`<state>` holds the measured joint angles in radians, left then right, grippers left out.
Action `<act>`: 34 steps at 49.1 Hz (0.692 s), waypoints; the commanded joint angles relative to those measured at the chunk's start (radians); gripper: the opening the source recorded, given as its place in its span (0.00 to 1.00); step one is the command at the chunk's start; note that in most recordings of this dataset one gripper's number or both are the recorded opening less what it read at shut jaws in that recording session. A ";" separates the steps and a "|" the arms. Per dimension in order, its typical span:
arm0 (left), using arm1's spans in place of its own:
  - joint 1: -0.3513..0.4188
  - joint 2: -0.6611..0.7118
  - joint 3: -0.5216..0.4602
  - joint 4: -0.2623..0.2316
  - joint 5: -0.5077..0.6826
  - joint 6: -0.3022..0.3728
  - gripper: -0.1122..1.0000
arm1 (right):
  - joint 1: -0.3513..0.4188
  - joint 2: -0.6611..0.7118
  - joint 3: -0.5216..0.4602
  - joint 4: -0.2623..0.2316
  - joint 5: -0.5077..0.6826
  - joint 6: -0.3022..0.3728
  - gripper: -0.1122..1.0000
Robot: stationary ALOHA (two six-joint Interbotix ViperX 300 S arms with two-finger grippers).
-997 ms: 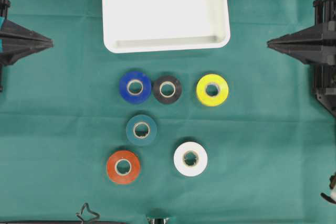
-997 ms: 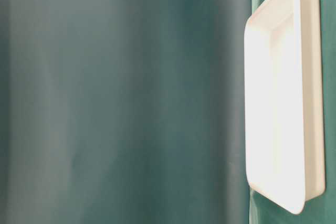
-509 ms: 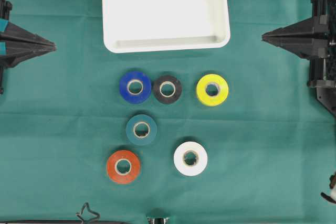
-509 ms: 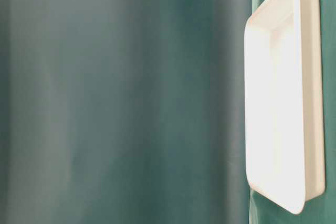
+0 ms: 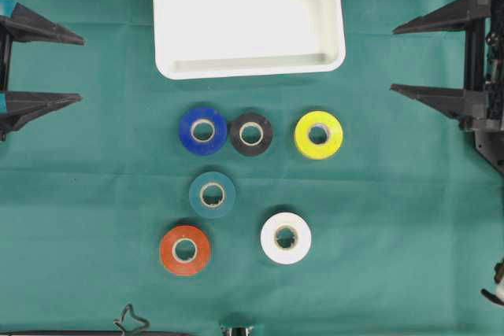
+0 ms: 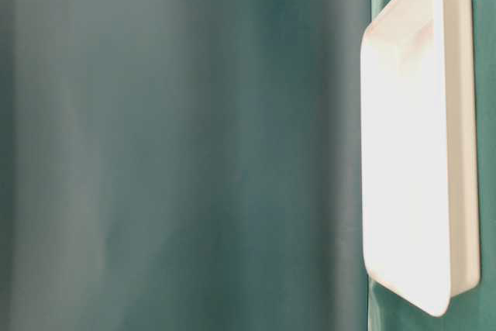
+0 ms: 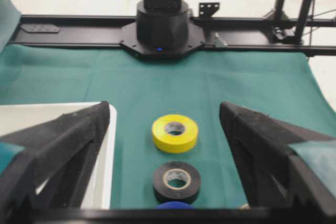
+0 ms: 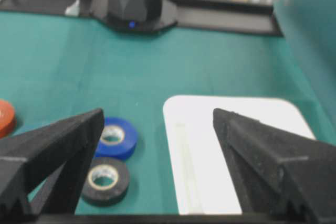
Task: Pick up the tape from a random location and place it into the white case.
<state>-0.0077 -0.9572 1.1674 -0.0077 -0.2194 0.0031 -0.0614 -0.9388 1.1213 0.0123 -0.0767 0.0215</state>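
Down at the bottom of the overhead frame, the orange tape roll [image 5: 185, 250] is lying flat on the green surface [image 5: 394, 218], and the white tape roll [image 5: 286, 238] is sitting to its right, well apart from it. Just above the orange one, the teal tape roll [image 5: 212, 194] is blending into the cloth.

Moving up, three rolls are lining up in a row: the blue tape roll [image 5: 202, 131] and the black tape roll [image 5: 251, 134] are sitting edge to edge, touching or nearly so, and the yellow tape roll [image 5: 318, 134] is lying off to their right with a clear gap.

At the far left edge, the left hand [image 5: 82, 68] is hanging with its fingers spread wide, released, gripping nothing. At the far right edge, the right hand [image 5: 392, 59] is doing the same, fingers splayed and gripping nothing. Both are keeping well away from every roll.

At the top centre, the white case [image 5: 339, 37] is resting on the cloth, running out of the frame at the top, with no roll showing inside it.
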 commanded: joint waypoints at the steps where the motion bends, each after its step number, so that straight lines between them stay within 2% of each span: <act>1: 0.002 0.006 -0.028 -0.002 -0.006 0.000 1.00 | -0.002 0.014 -0.031 0.003 0.005 0.002 0.93; 13: -0.015 0.006 -0.028 -0.002 0.009 -0.008 1.00 | 0.000 0.015 -0.044 0.002 0.005 0.002 0.93; 34: -0.227 0.006 -0.035 -0.002 0.072 -0.029 1.00 | -0.002 0.023 -0.052 0.000 0.000 0.002 0.93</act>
<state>-0.2056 -0.9587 1.1582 -0.0077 -0.1519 -0.0230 -0.0614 -0.9235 1.0953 0.0123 -0.0690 0.0215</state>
